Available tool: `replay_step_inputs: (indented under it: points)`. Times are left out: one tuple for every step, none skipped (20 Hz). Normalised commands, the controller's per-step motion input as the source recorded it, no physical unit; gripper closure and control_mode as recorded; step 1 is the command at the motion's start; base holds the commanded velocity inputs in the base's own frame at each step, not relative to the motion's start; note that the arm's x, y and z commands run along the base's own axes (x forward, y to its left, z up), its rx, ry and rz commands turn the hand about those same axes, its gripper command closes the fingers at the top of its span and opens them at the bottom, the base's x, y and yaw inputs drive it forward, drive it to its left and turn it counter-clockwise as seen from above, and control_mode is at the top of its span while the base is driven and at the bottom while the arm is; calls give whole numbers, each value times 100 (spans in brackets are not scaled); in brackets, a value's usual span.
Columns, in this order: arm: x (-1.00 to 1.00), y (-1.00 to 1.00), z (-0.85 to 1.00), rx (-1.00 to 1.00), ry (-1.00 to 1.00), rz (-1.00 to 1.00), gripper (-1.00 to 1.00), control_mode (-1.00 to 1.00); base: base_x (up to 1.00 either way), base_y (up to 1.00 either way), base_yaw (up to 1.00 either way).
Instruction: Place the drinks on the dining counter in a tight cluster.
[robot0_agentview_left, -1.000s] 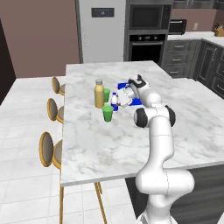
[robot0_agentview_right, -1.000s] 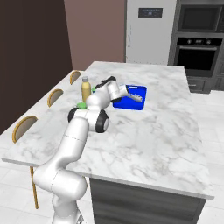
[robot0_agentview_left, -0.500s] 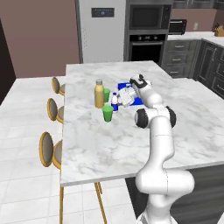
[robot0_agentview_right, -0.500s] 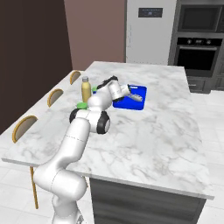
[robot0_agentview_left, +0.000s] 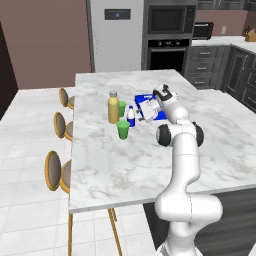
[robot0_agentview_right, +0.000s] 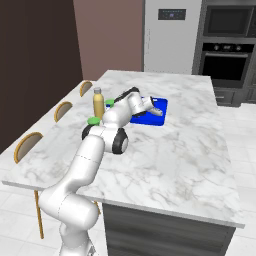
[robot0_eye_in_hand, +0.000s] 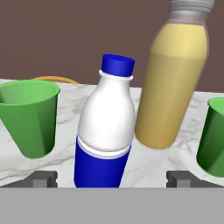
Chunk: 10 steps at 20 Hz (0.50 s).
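Two drinks stand close together on the table (robot0_agentview_left: 125, 165): the water bottle (robot0_eye_in_hand: 105, 127) upright just in front of the tall juice bottle (robot0_eye_in_hand: 173, 78), near but apart, which suits the aim of a tight cluster. The tool (robot0_eye_in_hand: 111, 179) sits low at the water bottle, its tips spread wide to either side of the blue base and clamped on nothing; the bottle rests on its own on the marble. Two green cups (robot0_eye_in_hand: 30, 116) flank the bottles, one just beside the water bottle, so room for sideways motion is tight. From the left base view, the bottles lie between the stools' edge and a blue tray (robot0_agentview_left: 142, 100) behind the hand. I cannot make out a brown beer bottle, so the cluster looks finished.
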Motion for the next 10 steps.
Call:
replay_step_inputs:
  points:
    - [-26, -31, 5, 0, 0, -7, -100, -100, 0, 0, 0]
    - [-27, -26, 6, 0, 0, -8, -100, -100, 0, 0, 0]
    - [-28, -25, 8, 0, 0, -9, -100, -100, 0, 0, 0]
    - [-29, -18, 9, 0, 0, -9, -100, -100, 0, 0, 0]
    - [-31, -13, 9, 0, 0, -10, -100, -100, 0, 0, 0]
    - [-34, -9, 9, 0, 0, -11, -100, -100, 0, 0, 0]
    - [-38, 0, 11, 0, 0, -12, -100, -100, 0, 0, 0]
    - [-37, 0, 12, 0, 0, -12, -100, -100, 0, 0, 0]
    - [-38, 3, 12, -1, 0, -12, -100, -100, 0, 0, 0]
    - [-38, 7, 11, -1, 0, -11, -100, -100, 0, 0, 0]
